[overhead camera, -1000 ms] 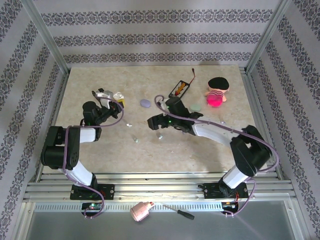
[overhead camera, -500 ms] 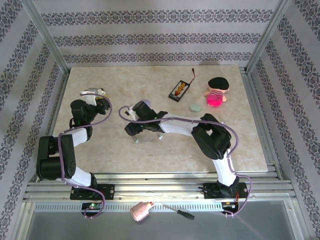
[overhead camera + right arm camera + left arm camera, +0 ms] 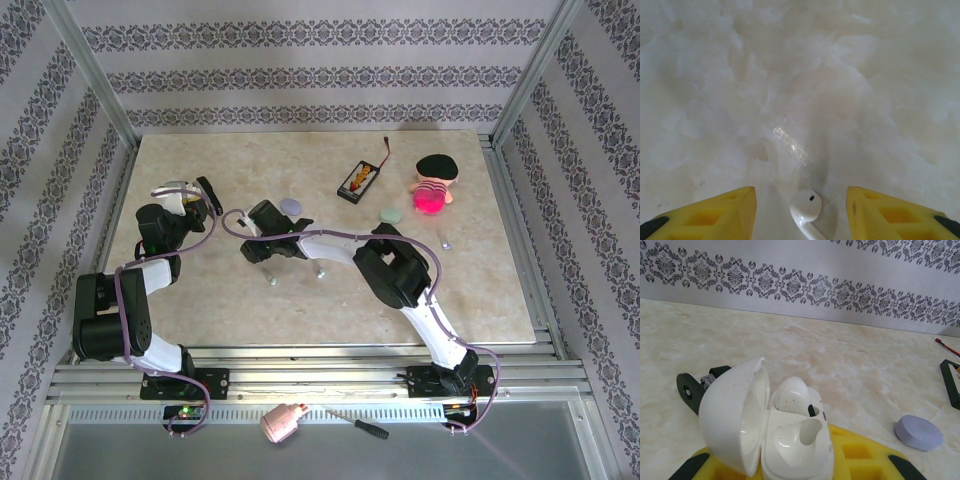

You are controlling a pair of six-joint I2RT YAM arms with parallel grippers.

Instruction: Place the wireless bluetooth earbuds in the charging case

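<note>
Nearest of all, off the table on the metal ledge in front of the arm bases, lie a pink capped object (image 3: 283, 422) and a screwdriver (image 3: 360, 427). On the table (image 3: 300, 325) itself, one pale bit (image 3: 272, 281) and a second pale bit (image 3: 320, 270) sit just this side of the right arm's forearm (too small from above to make out their shape), and a third pale bit (image 3: 445, 245) lies well apart to the right. The right arm reaches leftward across the middle of the table. The right pincer (image 3: 800, 196) is low over the surface with its yellow fingers (image 3: 725, 210) spread. A white earbud (image 3: 806, 206) with a dark dot lies on the table between them, with a gap on either side, so nothing is gripped. Further left and a little farther back, the left pincer (image 3: 182, 197) is clamped on the charging case (image 3: 795, 445), a white shell whose lid (image 3: 732, 420) is swung open to the left. Its nearer well (image 3: 810, 432) is bare, and the farther one appears to hold a seated earbud (image 3: 792, 395). Just beyond the right pincer lies a lavender oval piece (image 3: 291, 205), with a mint-green oval piece (image 3: 390, 214) off to its right. Farthest back are a black battery holder (image 3: 358, 180) with wires and a plush doll (image 3: 433, 183) in a black cap.
</note>
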